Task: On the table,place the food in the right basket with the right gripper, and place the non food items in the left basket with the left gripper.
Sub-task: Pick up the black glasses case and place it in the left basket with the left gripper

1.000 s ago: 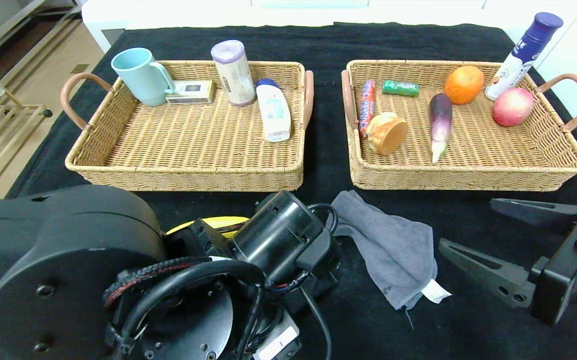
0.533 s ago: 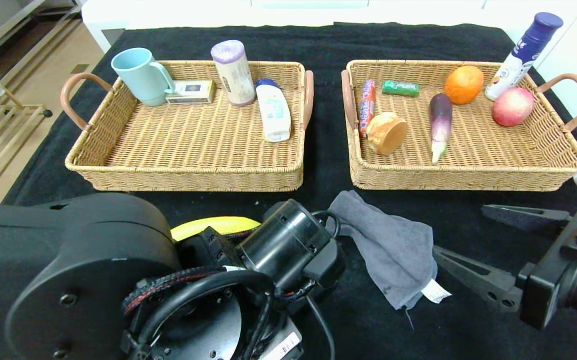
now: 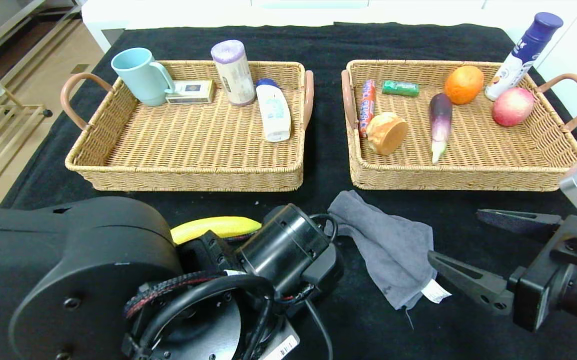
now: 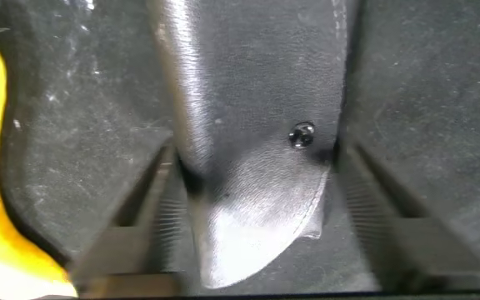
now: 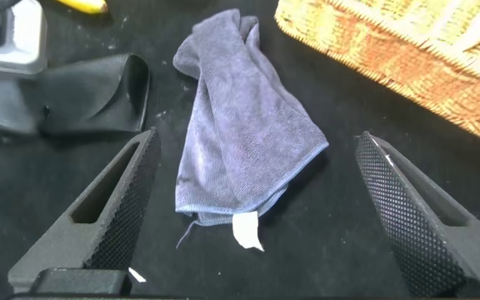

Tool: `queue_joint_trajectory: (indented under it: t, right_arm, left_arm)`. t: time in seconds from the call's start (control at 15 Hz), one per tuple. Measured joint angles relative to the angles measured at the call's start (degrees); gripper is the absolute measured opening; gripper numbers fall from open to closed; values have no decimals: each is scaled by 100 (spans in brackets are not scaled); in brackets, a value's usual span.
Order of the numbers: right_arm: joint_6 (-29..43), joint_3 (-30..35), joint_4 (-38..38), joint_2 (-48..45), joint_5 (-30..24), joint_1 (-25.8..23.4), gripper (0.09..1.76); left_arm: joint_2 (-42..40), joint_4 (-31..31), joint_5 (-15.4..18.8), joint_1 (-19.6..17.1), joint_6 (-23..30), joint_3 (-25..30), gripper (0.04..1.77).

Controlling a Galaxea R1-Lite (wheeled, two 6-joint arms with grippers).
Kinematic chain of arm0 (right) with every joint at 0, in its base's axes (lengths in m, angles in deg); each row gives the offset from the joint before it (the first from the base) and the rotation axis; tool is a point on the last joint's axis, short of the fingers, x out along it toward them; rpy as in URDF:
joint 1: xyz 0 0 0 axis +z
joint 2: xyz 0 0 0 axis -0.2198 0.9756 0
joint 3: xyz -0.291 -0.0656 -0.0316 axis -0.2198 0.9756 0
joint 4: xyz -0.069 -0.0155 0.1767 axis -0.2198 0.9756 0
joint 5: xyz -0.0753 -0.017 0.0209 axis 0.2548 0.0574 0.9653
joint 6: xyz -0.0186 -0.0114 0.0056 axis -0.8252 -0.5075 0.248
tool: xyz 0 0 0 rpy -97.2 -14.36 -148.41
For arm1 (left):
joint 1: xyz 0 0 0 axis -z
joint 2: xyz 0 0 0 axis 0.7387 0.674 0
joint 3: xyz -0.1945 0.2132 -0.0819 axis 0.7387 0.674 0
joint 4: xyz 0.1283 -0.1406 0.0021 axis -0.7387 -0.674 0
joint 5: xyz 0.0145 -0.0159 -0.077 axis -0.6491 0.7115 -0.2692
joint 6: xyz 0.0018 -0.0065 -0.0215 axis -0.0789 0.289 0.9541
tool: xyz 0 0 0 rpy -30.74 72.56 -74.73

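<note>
The left end effector (image 4: 257,217) is narrowing around a dark object (image 4: 248,125) on the tabletop (image 3: 318,165), still slightly spread, so a pickup looks imminent. The right end effector (image 3: 454,236), spread wide, is edging toward the towel (image 3: 388,245).

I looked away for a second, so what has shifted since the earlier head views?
The right gripper has slid left, its near finger now almost at the grey cloth. The left arm shifted, baring more of the banana; the left gripper straddles a black object. Both baskets' contents are unchanged.
</note>
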Motion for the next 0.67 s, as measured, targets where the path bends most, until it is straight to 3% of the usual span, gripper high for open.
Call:
queue_joint_trajectory:
  t: [0.27, 0.67]
  right_arm:
    - [0, 20, -1, 28, -2, 4, 171]
    - [-2, 28, -4, 56, -13, 12, 171]
  left_arm:
    - [-4, 11, 30, 5, 30, 33, 82]
    - [-4, 5, 46, 5, 28, 39, 80]
